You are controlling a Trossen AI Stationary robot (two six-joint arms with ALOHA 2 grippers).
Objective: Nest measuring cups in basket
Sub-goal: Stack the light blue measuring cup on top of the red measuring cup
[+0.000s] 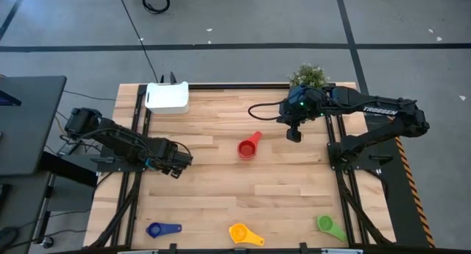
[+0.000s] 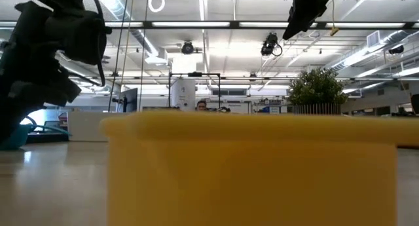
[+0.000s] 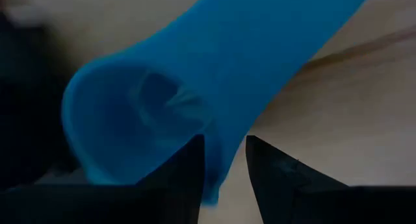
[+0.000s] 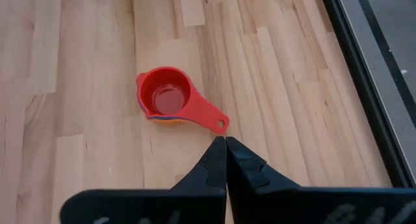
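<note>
My left gripper [image 1: 174,158] is low over the table's left side, part open at a light blue measuring cup [image 3: 195,74]; the cup also shows under it in the low view [image 2: 19,135]. My right gripper [image 4: 225,143] is shut and empty, raised high [image 2: 302,18] to the right of the red cup [image 4: 170,97]. The red cup sits nested on other cups at mid-table [image 1: 249,147]; orange and blue edges show beneath it. A dark blue cup [image 1: 163,229], a yellow cup [image 1: 245,234] and a green cup [image 1: 330,225] lie along the near edge. The white basket [image 1: 167,97] stands at the far left. My left gripper straddles the light blue cup's wall at its rim [image 3: 221,165], with one finger [image 3: 192,165] on the hollow's side and the other finger [image 3: 266,165] outside. The cup is tipped, its opening facing the wrist camera. I cannot tell whether it rests on the table.
A potted green plant [image 1: 307,75] stands at the far edge beside my right arm. The yellow cup fills the foreground of the low view [image 2: 255,167]. Bare wood lies between the red stack and the near-edge cups.
</note>
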